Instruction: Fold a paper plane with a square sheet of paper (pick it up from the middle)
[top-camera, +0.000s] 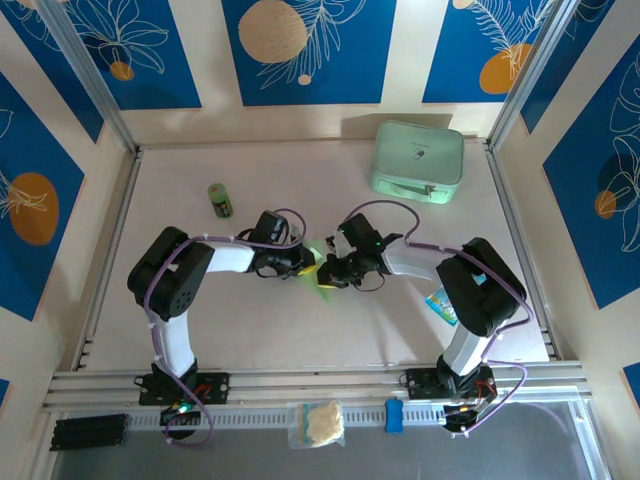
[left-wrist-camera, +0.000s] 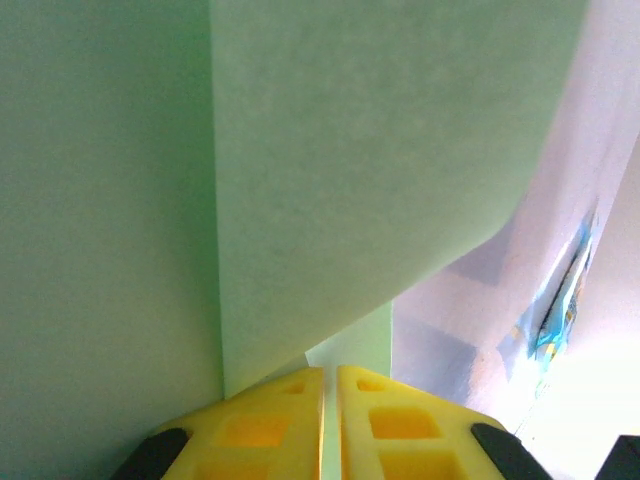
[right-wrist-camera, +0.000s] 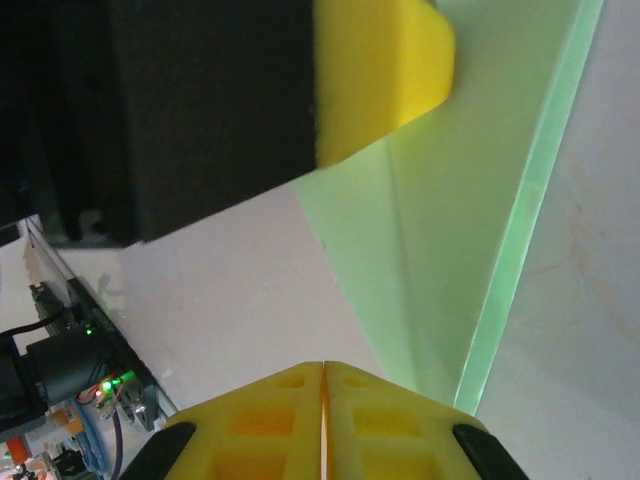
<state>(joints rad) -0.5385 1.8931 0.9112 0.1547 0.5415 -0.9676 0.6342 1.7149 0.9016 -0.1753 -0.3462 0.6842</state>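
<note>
**Top view.** We see the left gripper and the right gripper meeting nose to nose at mid-table. The pale green sheet of paper shows between them as small slivers. The mint-green case and the green bottle stand well apart, toward the far side.

**Left wrist view.** This reveals what the arms hide from above. The sheet, folded along one straight crease, rises from yellow pads that stand slightly apart.

**Right wrist view.** The right gripper's own pads are closed tight at the sheet's narrow end. We cannot tell whether they pinch it. A left-gripper pad rests on the sheet.
</note>
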